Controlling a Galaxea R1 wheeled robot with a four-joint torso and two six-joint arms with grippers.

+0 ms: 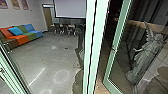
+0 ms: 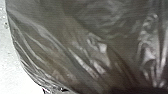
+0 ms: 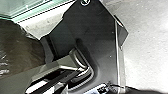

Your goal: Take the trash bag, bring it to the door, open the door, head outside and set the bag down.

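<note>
The trash bag (image 2: 82,47), dark, translucent and creased, is very close to my left wrist camera. Part of the same dark plastic bag (image 3: 20,50) also shows in the right wrist view, beside the robot's own dark plate. In the head view, a pale green-framed glass door (image 1: 115,50) stands at an angle to a thick pale post (image 1: 93,47), with a dark gap between them. How the bag is held is hidden, and the state of both grippers cannot be made out.
A grey winged statue (image 1: 147,55) stands behind the door's glass. Through the glass left of the post are a colourful sofa (image 1: 20,35), chairs (image 1: 66,28) by a table and a hanging screen (image 1: 70,8). Another green frame (image 1: 12,72) edges the near left.
</note>
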